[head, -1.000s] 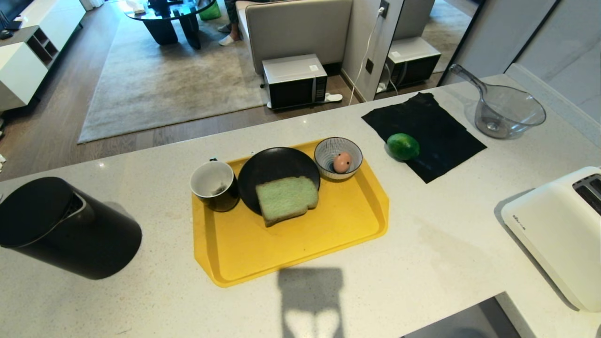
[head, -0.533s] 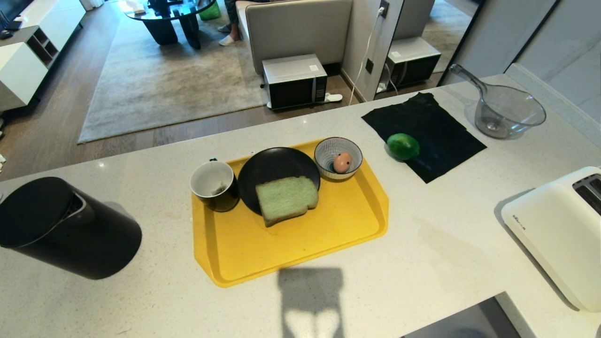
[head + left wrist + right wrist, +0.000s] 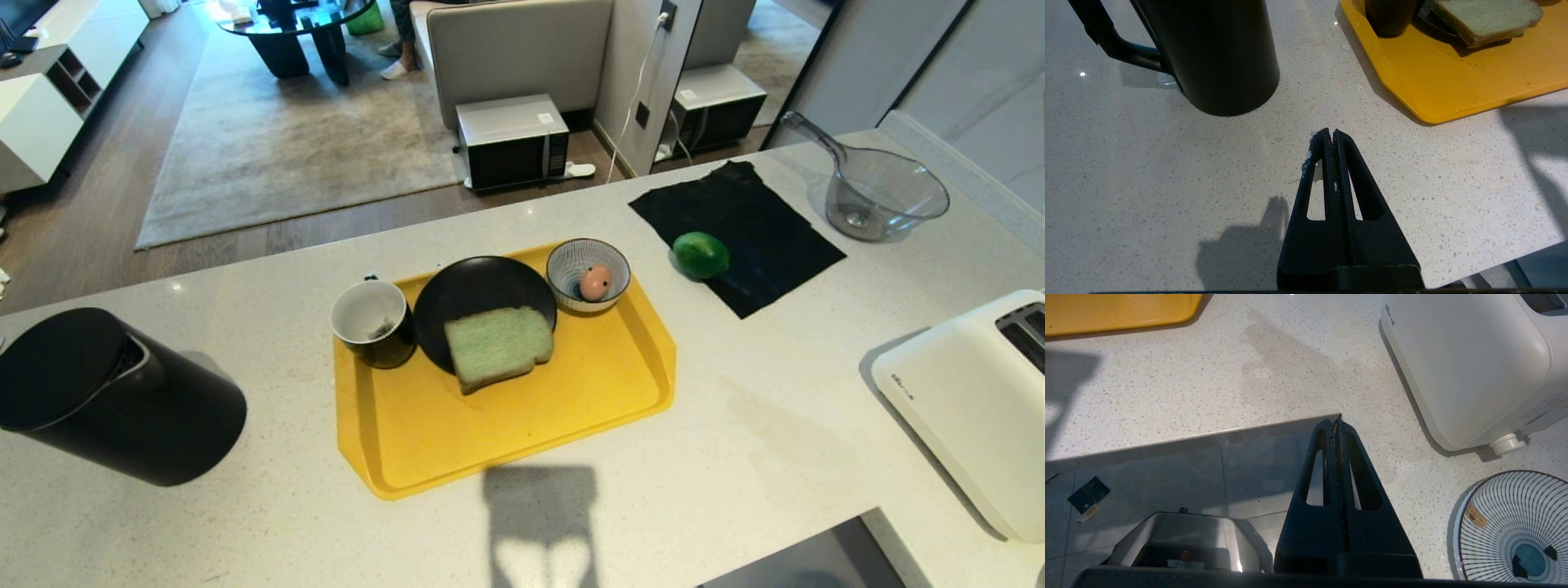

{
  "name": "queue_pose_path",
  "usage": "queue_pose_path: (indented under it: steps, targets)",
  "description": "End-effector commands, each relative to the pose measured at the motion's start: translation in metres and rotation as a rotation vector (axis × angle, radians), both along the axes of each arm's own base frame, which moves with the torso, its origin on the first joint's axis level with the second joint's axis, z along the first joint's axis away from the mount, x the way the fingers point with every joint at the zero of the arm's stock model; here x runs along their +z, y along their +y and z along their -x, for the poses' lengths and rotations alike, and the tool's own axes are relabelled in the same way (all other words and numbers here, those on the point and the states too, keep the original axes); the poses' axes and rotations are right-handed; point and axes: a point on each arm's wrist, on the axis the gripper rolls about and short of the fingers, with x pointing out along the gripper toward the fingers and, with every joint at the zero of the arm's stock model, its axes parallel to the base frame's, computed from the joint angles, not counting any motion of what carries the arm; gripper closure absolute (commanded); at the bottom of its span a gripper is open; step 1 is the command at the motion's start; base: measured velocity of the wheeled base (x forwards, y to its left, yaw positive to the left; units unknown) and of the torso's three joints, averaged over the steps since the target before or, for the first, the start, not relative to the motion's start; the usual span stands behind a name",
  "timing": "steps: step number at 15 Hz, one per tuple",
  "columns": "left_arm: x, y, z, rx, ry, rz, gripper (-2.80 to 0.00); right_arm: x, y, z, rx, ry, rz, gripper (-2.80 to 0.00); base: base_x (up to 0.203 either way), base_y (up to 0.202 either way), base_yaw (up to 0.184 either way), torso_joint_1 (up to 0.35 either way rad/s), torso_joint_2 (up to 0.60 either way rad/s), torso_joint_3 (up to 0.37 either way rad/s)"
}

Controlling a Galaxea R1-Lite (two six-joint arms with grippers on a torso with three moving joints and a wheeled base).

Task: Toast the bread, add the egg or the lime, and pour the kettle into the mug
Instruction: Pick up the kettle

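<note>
The pale green bread lies half on a black plate on the yellow tray. Left of the plate stands the black mug, white inside. The pinkish egg rests in a striped bowl at the tray's far corner. On a black cloth to the right lies the lime. The black kettle stands at the counter's left. My left gripper is shut and empty above the counter near the kettle. My right gripper is shut and empty at the counter's near edge. Neither arm shows in the head view.
A white toaster sits at the right edge of the counter, also in the right wrist view as the toaster. A clear glass bowl with a handle stands at the far right. A second striped bowl lies near my right gripper.
</note>
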Motion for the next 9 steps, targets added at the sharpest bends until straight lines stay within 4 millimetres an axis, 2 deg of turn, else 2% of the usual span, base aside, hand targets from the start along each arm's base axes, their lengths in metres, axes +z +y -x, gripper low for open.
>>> queue_pose_path:
  steps: [1, 9]
  targets:
    - [-0.0047, 0.0, -0.0012, 0.001, 0.014, 0.0, 0.0, -0.0001, 0.0, -0.0001, 0.0, 0.002, 0.002, 0.0, 0.0, 0.0, 0.0, 0.0, 0.0, 0.0]
    - [-0.0047, 0.0, -0.0012, 0.001, 0.014, 0.0, 0.0, 0.0003, -0.0002, 0.0, -0.008, 0.0, -0.003, 0.0, 0.0, 0.0, 0.0, 0.0, 0.0, 0.0]
